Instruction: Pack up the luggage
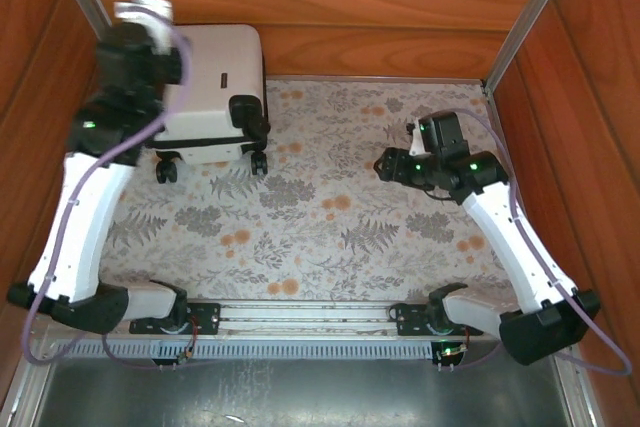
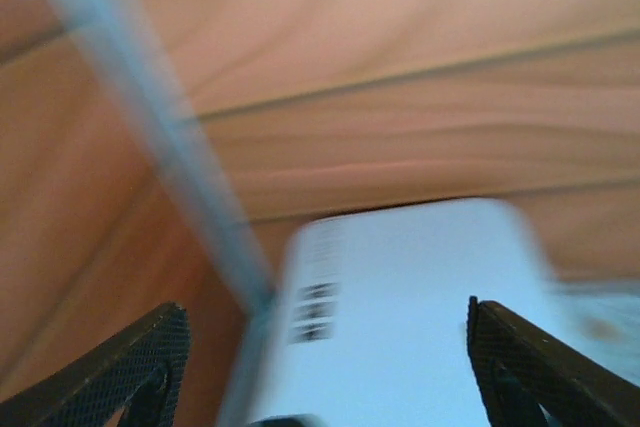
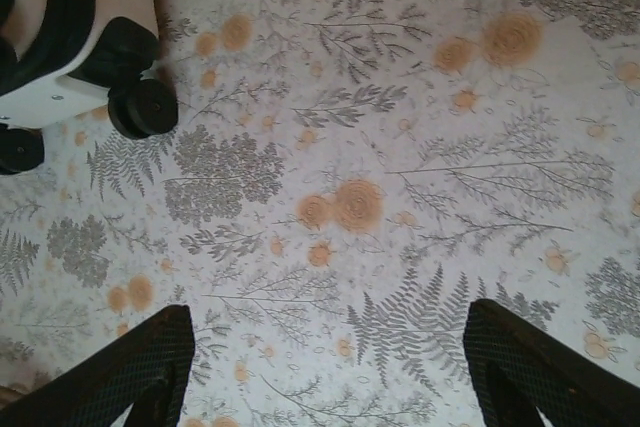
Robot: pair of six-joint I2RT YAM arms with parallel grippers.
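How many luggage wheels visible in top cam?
2 clear: left wheel and right wheel at the luggage's near end. Black lump on its right edge may be another; others may be hidden.

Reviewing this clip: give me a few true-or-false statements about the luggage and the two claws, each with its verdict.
1. The luggage is closed. True.
2. The right claw grips a luggage wheel. False: it is open and empty above the floral cloth.
3. The luggage sits at the far left of the table. True.
4. The left claw is shut. False: its fingers stand wide apart, with the luggage beyond them.
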